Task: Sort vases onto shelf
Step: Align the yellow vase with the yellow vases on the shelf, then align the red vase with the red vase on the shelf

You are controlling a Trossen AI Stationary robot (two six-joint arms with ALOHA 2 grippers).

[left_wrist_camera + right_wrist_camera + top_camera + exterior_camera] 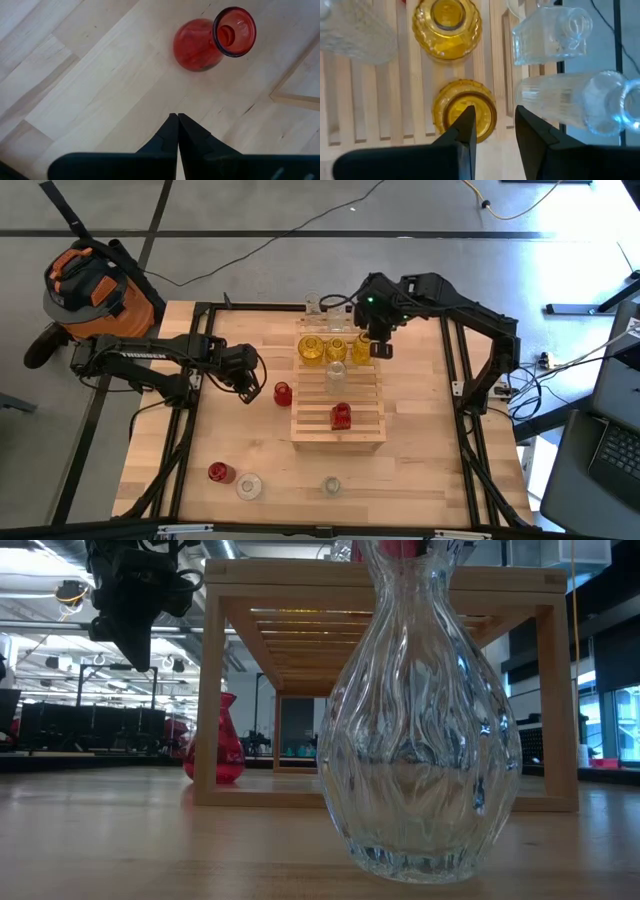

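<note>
1. While the left gripper hangs over the bare tabletop with its fingers pressed together and holding nothing, the right gripper stands above the far end of the shelf, fingers apart and empty.
2. Under the right gripper sits a yellow vase on the slats, at the shelf's edge. One finger shows over its mouth, the other off to its side; I cannot tell whether either touches the glass.
3. Also at the far end: two more yellow vases on the slats, and two clear vases just beyond the shelf's edge. A red vase on the shelf stands nearer the front.
4. Unsorted: a red vase on the table just beside the shelf and near the left gripper, plus a red vase at the front and two clear ones along the front edge.
5. Risks, as judged:
   - The far end is crowded; any sideways move of the right gripper could tip the yellow vase or strike the clear vases beside it.
   - The yellow vase sits at the edge; a nudge could send it off.
   - The left fingers must part before descending on the red vase, or they would knock it over.
</note>
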